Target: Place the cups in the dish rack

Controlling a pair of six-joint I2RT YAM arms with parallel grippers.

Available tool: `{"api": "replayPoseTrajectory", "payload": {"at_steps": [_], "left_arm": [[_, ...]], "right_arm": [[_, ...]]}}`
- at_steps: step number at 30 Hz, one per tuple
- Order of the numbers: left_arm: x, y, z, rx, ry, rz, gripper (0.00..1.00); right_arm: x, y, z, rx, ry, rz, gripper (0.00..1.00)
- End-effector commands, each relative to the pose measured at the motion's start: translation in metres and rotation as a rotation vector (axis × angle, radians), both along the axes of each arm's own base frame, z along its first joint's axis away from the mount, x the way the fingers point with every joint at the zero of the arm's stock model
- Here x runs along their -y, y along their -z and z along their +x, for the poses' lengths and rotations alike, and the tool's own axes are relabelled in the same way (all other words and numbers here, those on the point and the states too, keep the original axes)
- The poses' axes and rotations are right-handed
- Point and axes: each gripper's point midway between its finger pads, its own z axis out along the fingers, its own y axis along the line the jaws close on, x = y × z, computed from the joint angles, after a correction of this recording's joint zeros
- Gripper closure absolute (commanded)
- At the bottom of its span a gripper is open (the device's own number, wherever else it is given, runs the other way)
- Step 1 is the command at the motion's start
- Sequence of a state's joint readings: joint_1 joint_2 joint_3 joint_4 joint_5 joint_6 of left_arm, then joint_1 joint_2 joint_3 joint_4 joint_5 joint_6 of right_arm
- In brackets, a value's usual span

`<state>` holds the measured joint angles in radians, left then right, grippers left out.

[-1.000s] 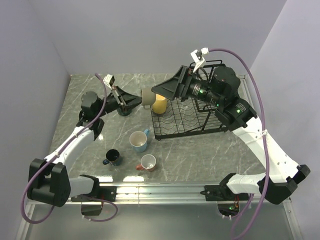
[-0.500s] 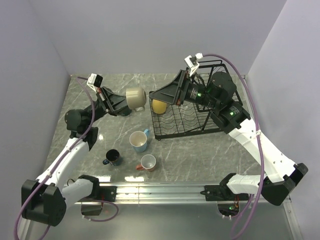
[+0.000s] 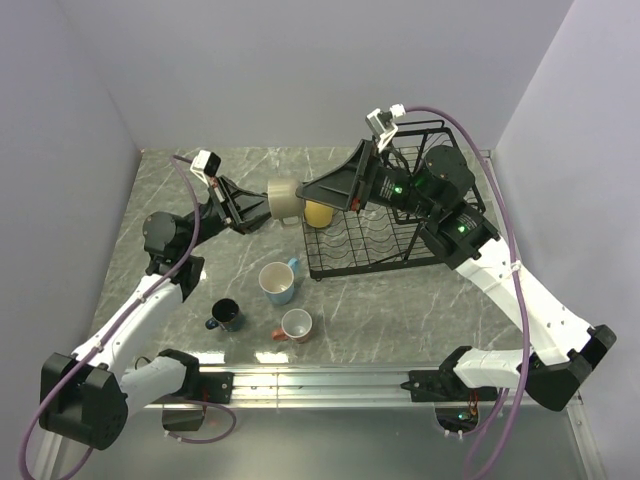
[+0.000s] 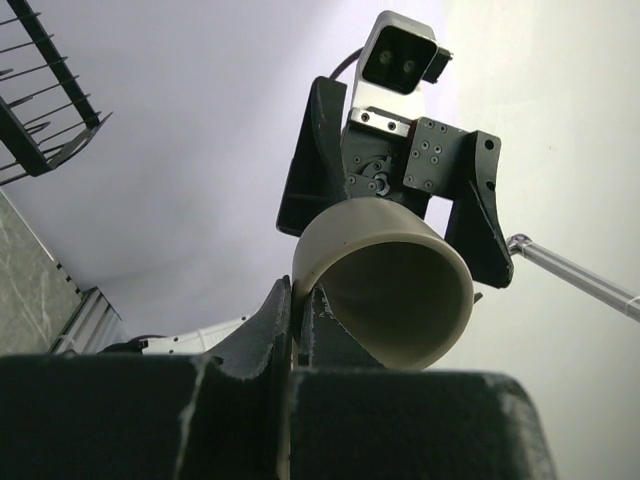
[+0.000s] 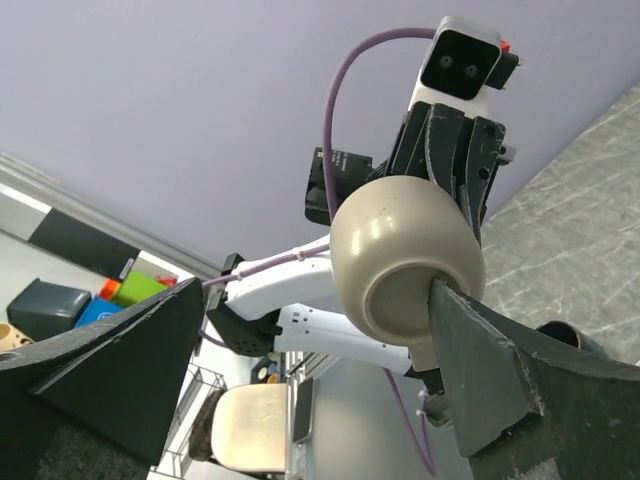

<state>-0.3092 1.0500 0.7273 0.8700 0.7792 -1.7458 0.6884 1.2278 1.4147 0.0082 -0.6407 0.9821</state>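
My left gripper (image 3: 262, 203) is shut on the rim of the small olive-tan mug (image 3: 285, 198) and holds it in the air, on its side, left of the dish rack (image 3: 400, 245). In the left wrist view the fingers (image 4: 280, 310) pinch the mug's wall (image 4: 385, 280). My right gripper (image 3: 312, 188) is wide open, facing the mug. In the right wrist view the mug's base (image 5: 405, 260) touches my right finger (image 5: 500, 385); the left finger (image 5: 110, 370) is well apart. A yellow mug (image 3: 319, 213) stands in the rack's lower tray.
A light blue mug (image 3: 278, 283), a dark navy mug (image 3: 225, 315) and a salmon-pink mug (image 3: 296, 324) stand on the marble table (image 3: 420, 310) in front of the rack. The rack's upper basket (image 3: 420, 135) is behind my right arm. The dark green mug is hidden.
The left gripper swung the tan mug up and left, then back right toward the right gripper. The right gripper shifted slightly left and toward the front early, then held still.
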Motion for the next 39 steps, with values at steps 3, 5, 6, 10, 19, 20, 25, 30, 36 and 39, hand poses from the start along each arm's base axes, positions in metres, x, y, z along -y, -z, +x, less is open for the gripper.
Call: {"api": "replayPoseTrajectory", "payload": {"at_steps": [3, 5, 6, 10, 19, 20, 25, 30, 36, 39], "left_arm": [[-0.003, -0.034, -0.013, 0.126, -0.007, -0.056, 1.00], [-0.004, -0.036, -0.015, 0.132, -0.002, -0.059, 1.00], [-0.004, -0.038, -0.016, 0.140, 0.000, -0.059, 1.00], [-0.001, -0.041, -0.014, 0.146, -0.006, -0.015, 1.00], [0.003, -0.045, -0.011, 0.164, -0.013, 0.046, 1.00], [0.003, -0.045, -0.011, 0.165, -0.010, 0.046, 1.00], [0.004, -0.043, -0.011, 0.161, 0.002, 0.043, 1.00], [0.004, -0.042, -0.012, 0.155, 0.016, 0.024, 1.00], [0.006, -0.039, -0.009, 0.152, 0.017, 0.025, 1.00], [0.006, -0.036, -0.008, 0.143, 0.012, 0.024, 1.00]], "right_arm": [[-0.004, -0.005, -0.006, 0.050, -0.006, -0.011, 0.00], [-0.001, -0.003, -0.002, 0.064, 0.031, -0.025, 0.00], [0.000, 0.003, 0.000, 0.050, 0.045, -0.047, 0.00], [0.008, 0.011, 0.005, 0.071, 0.105, -0.088, 0.00], [0.011, 0.014, 0.014, 0.099, 0.155, -0.143, 0.00], [0.010, 0.014, 0.014, 0.099, 0.150, -0.141, 0.00], [0.006, 0.007, 0.011, 0.092, 0.128, -0.088, 0.00], [-0.002, -0.004, 0.007, 0.092, 0.069, -0.023, 0.00], [-0.010, -0.005, 0.008, 0.074, 0.027, 0.011, 0.00], [-0.010, -0.008, 0.007, 0.082, 0.021, 0.008, 0.02]]}}
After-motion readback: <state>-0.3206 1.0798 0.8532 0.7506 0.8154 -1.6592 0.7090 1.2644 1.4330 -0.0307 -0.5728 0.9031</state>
